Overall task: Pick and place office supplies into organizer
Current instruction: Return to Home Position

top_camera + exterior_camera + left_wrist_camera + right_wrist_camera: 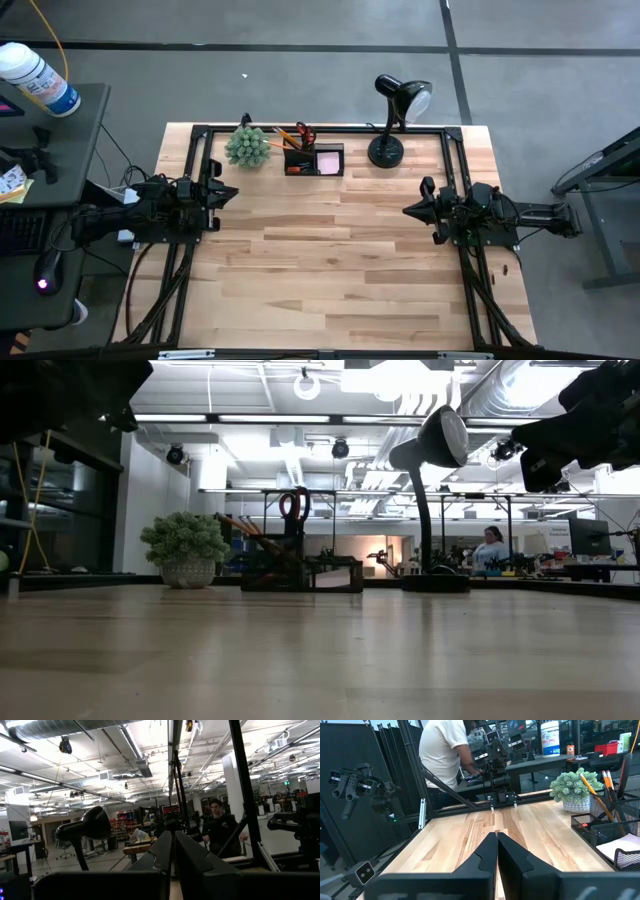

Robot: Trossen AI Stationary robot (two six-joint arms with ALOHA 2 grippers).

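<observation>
The black organizer (313,160) stands at the table's far edge. Red-handled scissors (304,133) and pencils (285,138) stick up out of its taller part, and a pink sticky-note pad (329,160) lies in its lower part. In the low view the organizer (300,573) shows far off, with the scissors' handles (293,505) above it. My left gripper (228,193) hovers shut at the table's left side, tipped slightly upward. My right gripper (410,210) hovers shut at the right side, pointing level. Both are far from the organizer and hold nothing.
A green spiky plant (247,147) stands left of the organizer and a black desk lamp (392,118) right of it. A black frame (205,160) runs along the table's far and side edges. The bare wood (320,260) stretches from the organizer to the near edge. People show in the room beyond.
</observation>
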